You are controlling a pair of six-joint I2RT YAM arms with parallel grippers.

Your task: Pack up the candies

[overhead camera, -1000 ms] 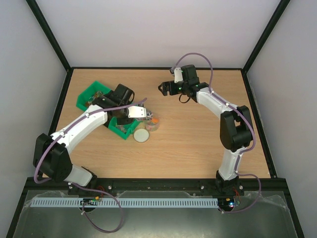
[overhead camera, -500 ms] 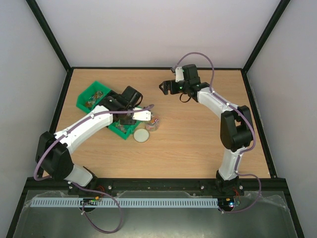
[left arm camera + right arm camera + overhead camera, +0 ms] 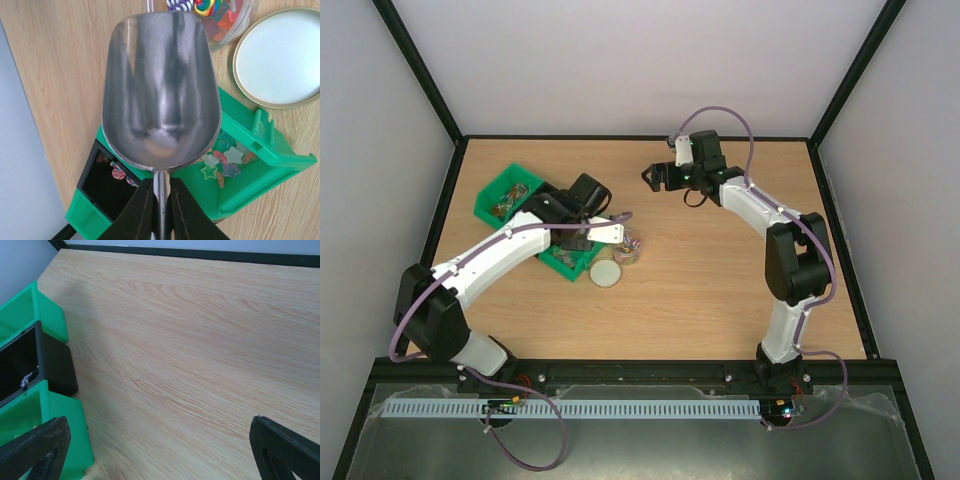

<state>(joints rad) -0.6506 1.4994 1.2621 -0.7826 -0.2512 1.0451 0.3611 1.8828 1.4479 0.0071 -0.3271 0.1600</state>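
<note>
left wrist | left tool (image 3: 161, 200) grips scoop (image 3: 160, 85) near candies (image 3: 226, 156) | right tool (image 3: 160, 440) wide

Setting: a robot test cell of the laboratory kind. Evidence: a wooden table (image 3: 700, 290) closed in by plain white panels (image 3: 640, 60) along its far, left and right edges, with black frame struts (image 3: 420, 72) rising from the two far corners. Further evidence: two white-and-black arms, left arm (image 3: 490, 255) and right arm (image 3: 760, 215), bolted to a black rail (image 3: 640, 372) along the near edge, purple cables (image 3: 712, 109) looping off them, and a white slotted cable duct (image 3: 620, 409) just below the rail.
</note>
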